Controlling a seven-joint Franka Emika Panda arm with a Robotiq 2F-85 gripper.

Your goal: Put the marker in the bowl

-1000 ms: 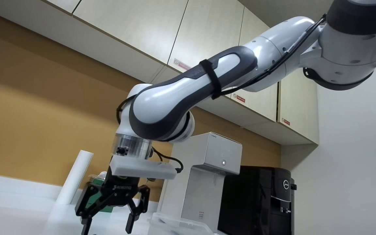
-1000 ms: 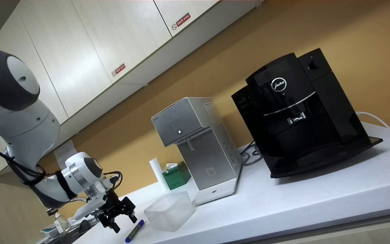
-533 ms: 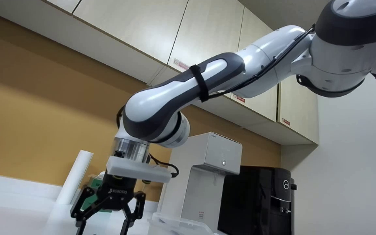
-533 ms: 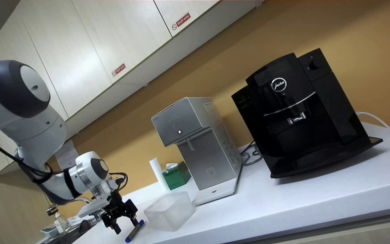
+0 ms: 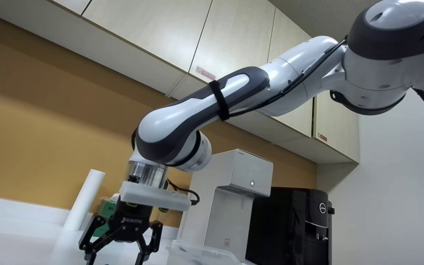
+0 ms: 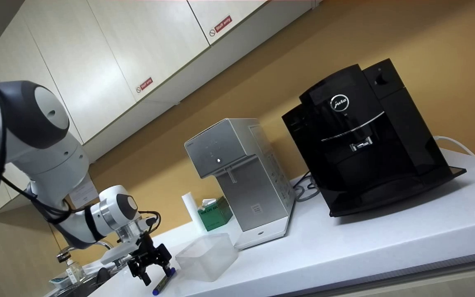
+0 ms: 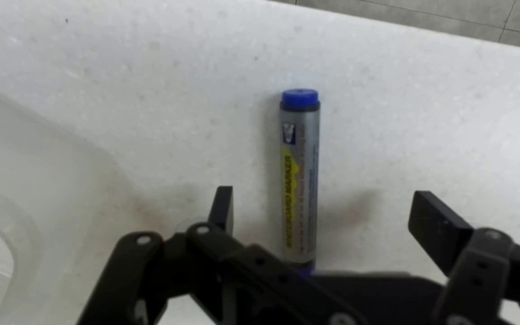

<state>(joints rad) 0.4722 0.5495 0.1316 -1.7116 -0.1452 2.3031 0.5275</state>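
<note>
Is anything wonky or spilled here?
I see nothing spilled. The black coffee machine looks tipped in an exterior view, but the counter and cupboards slant too, so probably the picture itself is crooked.

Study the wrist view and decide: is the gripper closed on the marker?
No: the gripper stands open, with white counter showing between the marker and the fingers on both sides.
</note>
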